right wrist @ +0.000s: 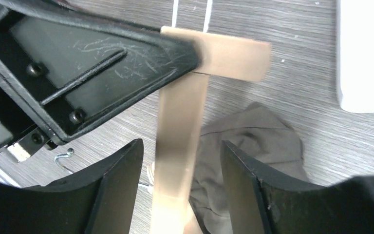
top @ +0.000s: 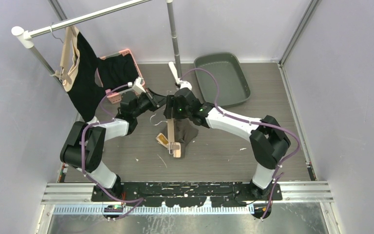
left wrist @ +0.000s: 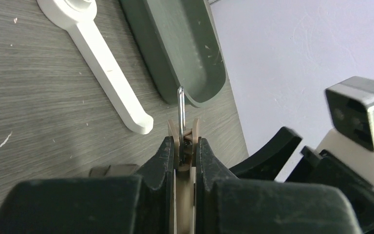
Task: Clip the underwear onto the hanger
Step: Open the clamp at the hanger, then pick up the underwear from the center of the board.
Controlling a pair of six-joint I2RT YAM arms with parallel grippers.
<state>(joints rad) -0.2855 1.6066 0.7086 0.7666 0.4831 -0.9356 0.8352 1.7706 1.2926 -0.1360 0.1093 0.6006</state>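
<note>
Grey wood-grain table (top: 224, 156) between pale lilac walls: from above, a tan wooden clip hanger (top: 171, 136) stretches toward the near edge, with the crumpled olive-brown underwear (top: 189, 132) on the table just beside it, its waistband held in the near clip. Both arms meet at its far end. A dark grey plastic tray (top: 221, 78) sits behind. Left wrist view: the left gripper (left wrist: 182, 148) is clamped on the hanger's far clip below the wire loop. Right wrist view: the right gripper (right wrist: 180, 156) stands apart, its fingers straddling the bar with gaps either side, above the underwear

Table (top: 224, 158) with tray (top: 222, 78), underwear (top: 188, 134), basket (top: 127, 51).
</note>
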